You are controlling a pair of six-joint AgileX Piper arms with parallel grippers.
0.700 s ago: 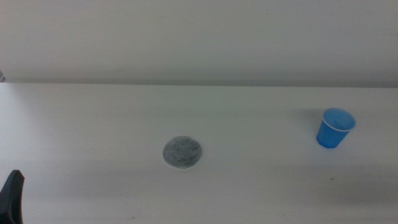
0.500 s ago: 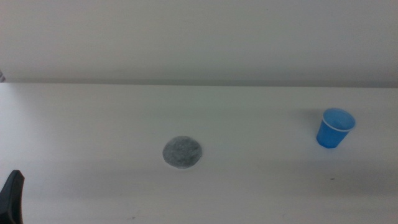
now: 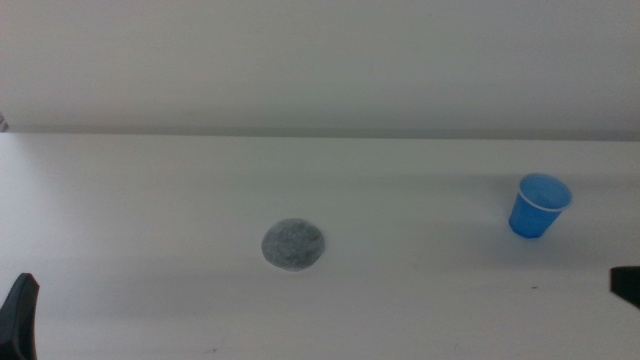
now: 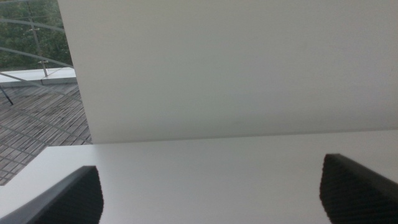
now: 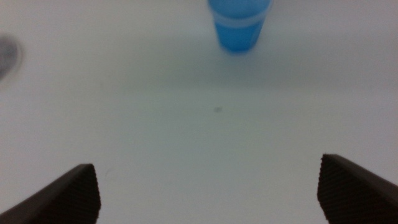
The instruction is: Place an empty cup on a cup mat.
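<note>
Cup (image 3: 539,205) stands upright on the worktop (image 3: 150,190), far right side in the middle view, mouth up, nothing visible inside. Mat (image 3: 293,244) lies flat near centre, well apart from the cup, bare. Task not started: cup not on mat.

Right gripper (image 5: 208,186) jaws wide apart, nothing between them; cup (image 5: 239,23) sits ahead of it with a clear gap, roughly centred between the jaws. Edge of mat (image 5: 7,55) just shows at the side of that view. In the middle view only a dark bit of the right gripper (image 3: 626,283) shows at the right edge, near the cup. Left gripper (image 4: 211,190) jaws also spread, empty, facing the wall; it waits at the lower left corner (image 3: 20,315).

Handling guess: small thin plastic cup, light, likely to tip or skid if bumped, walls probably flex under a hard squeeze. Taper means it could slip downward in a loose grip. Best hold looks like across the upper body just under the pale rim, from the side, moderate force. Then lift clear, carry left, and set down centred on the mat.
</note>
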